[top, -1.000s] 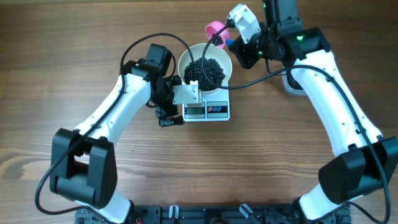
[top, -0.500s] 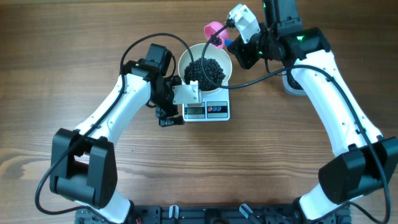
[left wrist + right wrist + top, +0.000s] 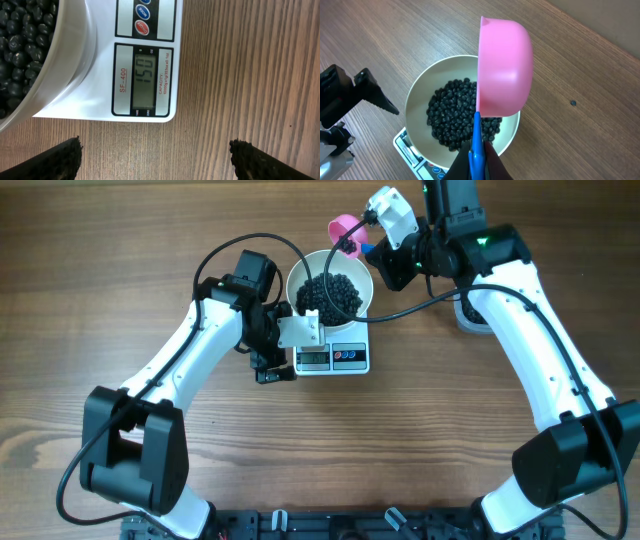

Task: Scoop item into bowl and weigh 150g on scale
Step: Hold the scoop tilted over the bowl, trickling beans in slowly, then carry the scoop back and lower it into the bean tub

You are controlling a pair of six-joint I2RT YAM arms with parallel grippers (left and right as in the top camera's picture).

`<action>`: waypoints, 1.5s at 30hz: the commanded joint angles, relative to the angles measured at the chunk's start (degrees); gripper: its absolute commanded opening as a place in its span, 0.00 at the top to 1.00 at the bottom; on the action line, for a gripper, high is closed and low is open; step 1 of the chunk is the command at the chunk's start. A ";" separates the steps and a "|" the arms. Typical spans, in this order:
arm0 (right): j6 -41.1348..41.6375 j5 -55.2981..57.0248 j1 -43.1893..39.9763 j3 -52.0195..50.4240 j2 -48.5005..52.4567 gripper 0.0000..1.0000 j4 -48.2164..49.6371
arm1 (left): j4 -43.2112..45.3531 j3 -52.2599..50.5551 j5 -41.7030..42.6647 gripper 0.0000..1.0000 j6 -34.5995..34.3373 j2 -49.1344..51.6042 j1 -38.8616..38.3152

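Apparently the weighing step was at its end. The white bowl sat on the scale, at its back half, with a dark heap of beans inside, and the display read 150 in the left wrist view.

The right claw was clamped tight on the blue handle of the pink scoop, which hung tipped on its side above the bowl's far rim. A few dark beans were still in it.

The left claw stood wide and held nothing, poised over the table just left of the scale.

By my reading, no more beans were wanted. The next move called for lifting the scoop away level, clear of the bowl, without knocking the rim or shedding a stray bean that would spoil the reading.
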 commanded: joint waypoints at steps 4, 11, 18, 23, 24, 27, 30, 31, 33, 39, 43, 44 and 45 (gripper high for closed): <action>1.07 0.24 0.22 0.85 -0.07 0.96 0.48 | 0.00 -0.04 1.14 0.00 0.02 0.33 -0.07; 1.49 0.22 0.22 0.85 -0.07 0.96 0.92 | 0.00 -0.04 1.14 0.00 0.02 0.33 -0.07; 13.90 -12.70 -7.17 0.85 -0.07 0.96 1.36 | 0.00 -0.04 1.14 0.00 0.02 0.33 -0.07; 14.49 -19.04 -16.28 0.83 -0.07 0.96 -3.52 | 0.00 -0.04 1.14 0.00 0.02 0.33 -0.07; 14.43 -20.57 -18.91 0.81 -0.07 0.96 -5.77 | 0.00 -0.04 1.14 0.00 0.02 0.33 -0.07; 14.43 -24.63 -23.45 0.81 -0.07 0.96 -8.66 | 0.00 -0.04 1.14 0.00 0.02 0.33 -0.07; 14.38 -25.24 -28.55 0.81 -0.07 0.96 -13.68 | 0.00 -0.04 1.14 0.00 0.02 0.33 -0.07; 14.40 -25.22 -29.79 0.76 -0.07 0.96 -15.04 | 0.00 -0.04 1.14 0.00 0.02 0.33 -0.07; 14.34 -25.18 -33.09 0.48 -0.02 0.96 -17.90 | 0.00 -0.04 1.14 0.00 0.02 0.33 -0.07; 14.29 -18.16 -39.58 -0.92 0.24 0.96 -23.10 | 0.00 -0.04 1.14 0.00 0.02 0.33 -0.07; 14.21 -15.89 -40.06 -5.90 0.24 0.96 -21.66 | 0.00 -0.04 1.14 0.00 0.02 0.33 -0.07; 14.21 -15.87 -40.06 -7.54 0.24 0.96 -20.94 | 0.00 -0.04 1.14 0.00 0.02 0.33 -0.07; 14.25 -15.87 -40.06 -9.38 0.24 0.96 -19.98 | 0.00 -0.04 1.14 0.00 0.02 0.33 -0.07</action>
